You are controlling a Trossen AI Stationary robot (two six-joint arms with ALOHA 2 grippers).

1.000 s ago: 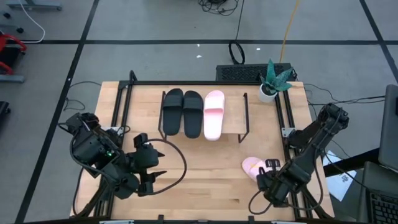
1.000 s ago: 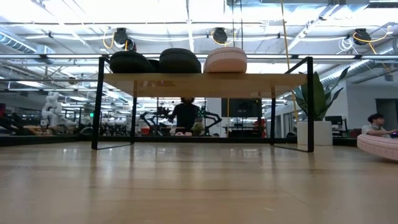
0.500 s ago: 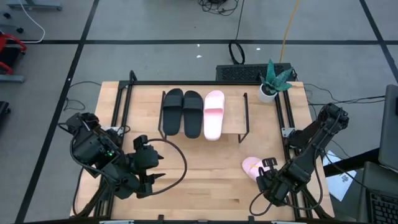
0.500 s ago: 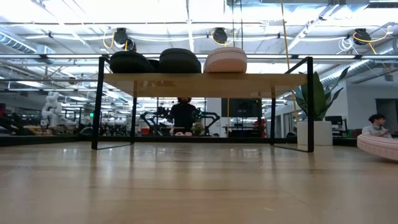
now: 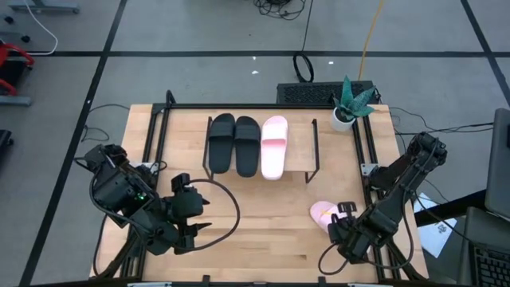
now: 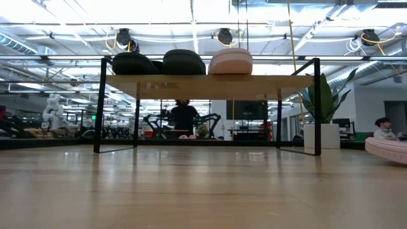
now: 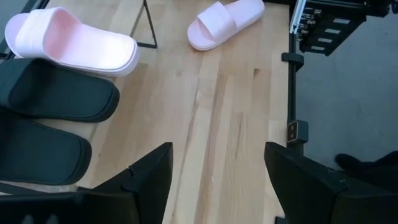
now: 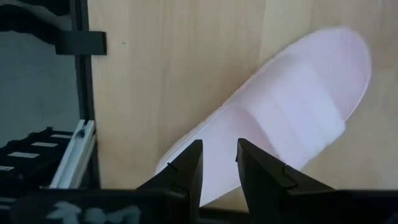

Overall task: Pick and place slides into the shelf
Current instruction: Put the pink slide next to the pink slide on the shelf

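While the right gripper [image 5: 345, 212], fingers narrowly apart, has barely shifted above the last pink slide [image 8: 280, 124] near the table's right edge, it seemingly grips nothing.

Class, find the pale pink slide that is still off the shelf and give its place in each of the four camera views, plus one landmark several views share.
High view: loose pink slide on the tabletop, lower right, by the right pincer.
Low view: at the far right edge.
Left wrist view: near the top, middle.
Right wrist view: fills the centre.
Shared landmark: the shelf, holding three slides.
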